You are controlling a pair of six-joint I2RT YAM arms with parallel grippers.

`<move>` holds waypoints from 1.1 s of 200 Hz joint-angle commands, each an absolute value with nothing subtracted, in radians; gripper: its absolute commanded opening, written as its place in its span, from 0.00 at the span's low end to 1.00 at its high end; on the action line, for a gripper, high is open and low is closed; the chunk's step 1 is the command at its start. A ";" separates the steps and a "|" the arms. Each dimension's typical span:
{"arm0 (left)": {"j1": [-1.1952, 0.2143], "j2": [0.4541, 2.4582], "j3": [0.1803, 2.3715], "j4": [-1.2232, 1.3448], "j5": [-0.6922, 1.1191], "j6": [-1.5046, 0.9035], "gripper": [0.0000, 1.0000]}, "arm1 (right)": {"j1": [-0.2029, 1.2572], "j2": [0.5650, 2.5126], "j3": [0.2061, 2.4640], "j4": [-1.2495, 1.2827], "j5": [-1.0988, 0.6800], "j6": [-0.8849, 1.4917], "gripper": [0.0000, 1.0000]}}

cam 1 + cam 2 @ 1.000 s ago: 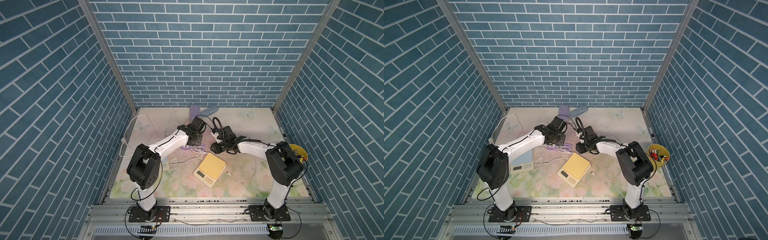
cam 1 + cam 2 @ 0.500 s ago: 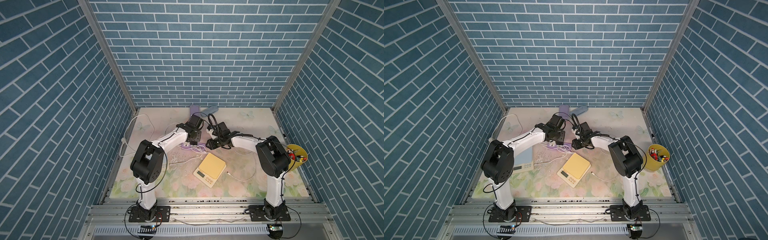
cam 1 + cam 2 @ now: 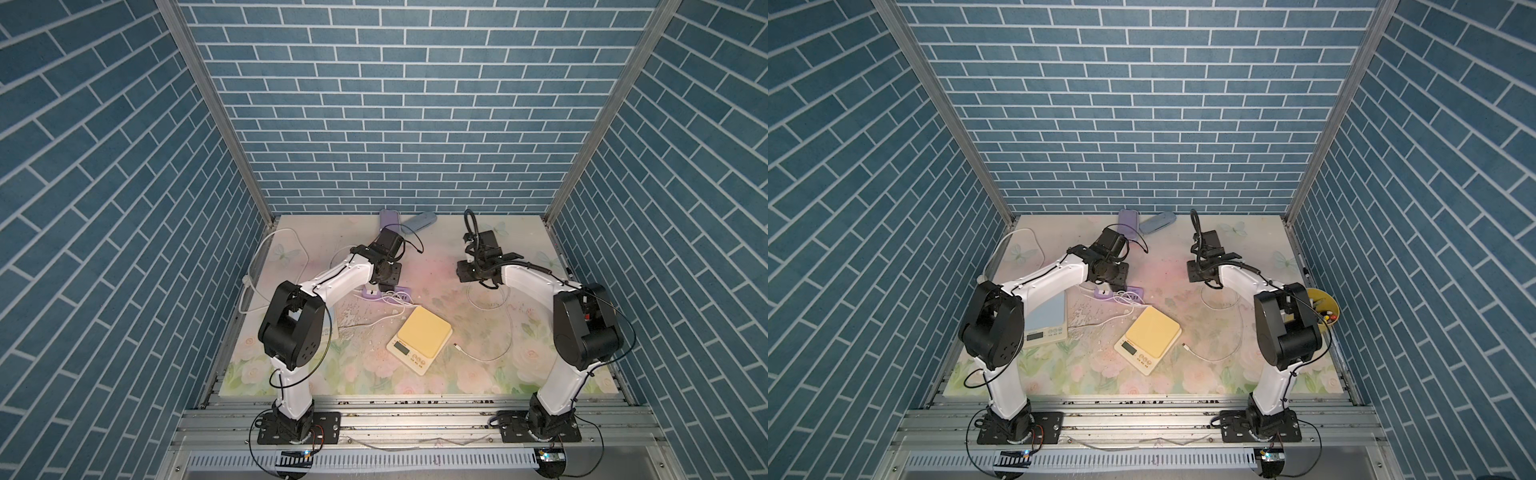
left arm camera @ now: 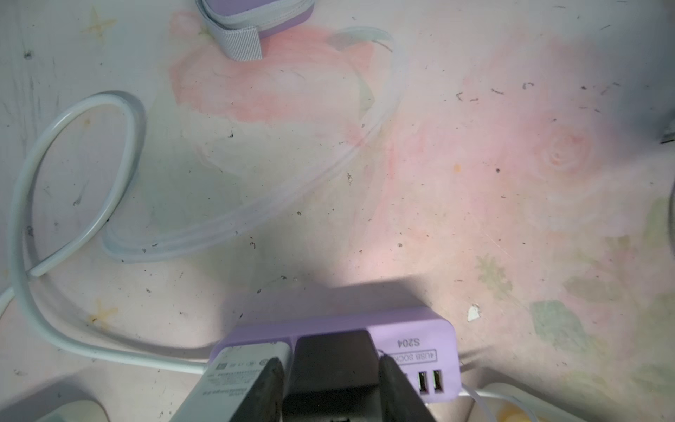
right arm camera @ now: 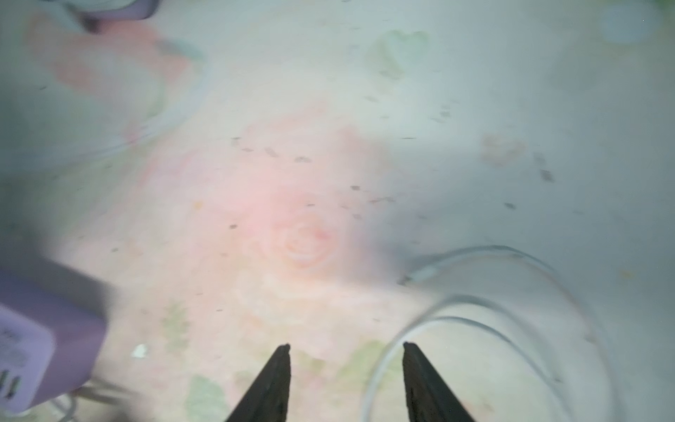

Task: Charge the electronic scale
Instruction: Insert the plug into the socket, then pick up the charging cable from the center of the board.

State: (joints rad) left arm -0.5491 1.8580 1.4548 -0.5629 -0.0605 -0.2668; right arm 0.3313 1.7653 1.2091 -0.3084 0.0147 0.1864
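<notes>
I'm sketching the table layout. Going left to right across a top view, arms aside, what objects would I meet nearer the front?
Blue-topped white digital scale, yellow-topped white digital scale, loose plug of the thin white cable, yellow cup holding small items.

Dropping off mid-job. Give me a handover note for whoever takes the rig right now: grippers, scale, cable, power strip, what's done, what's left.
Left gripper: jaws flank a black adapter on the purple power strip; grip unclear.
Right gripper: open, empty, above the mat beside a loop of the white cable.
Yellow scale: mid-mat, display toward the arm bases.
Small plug: lies on the mat beside the scale, not inserted.
Done: nothing connected to the scale that I can see.
Left: pick up the plug, insert it into the scale, confirm the cable's other end is in the strip.
</notes>
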 commanded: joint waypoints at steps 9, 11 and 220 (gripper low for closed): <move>-0.571 1.817 1.504 -0.591 -0.008 -0.179 0.48 | 0.203 1.709 1.141 -0.390 0.084 0.269 0.51; -0.575 1.820 1.511 -0.593 -0.004 -0.171 0.48 | 0.195 1.707 1.136 -0.389 0.084 0.273 0.51; -0.758 2.491 2.310 -0.794 0.150 -0.008 0.53 | 0.040 1.984 1.317 -0.630 0.003 0.284 0.24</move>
State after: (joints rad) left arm -0.7578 2.5313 2.3489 -0.7887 0.1444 -0.0181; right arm 0.0433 1.9579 1.3128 -0.5587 0.0437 0.2653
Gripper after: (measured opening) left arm 0.528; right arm 0.348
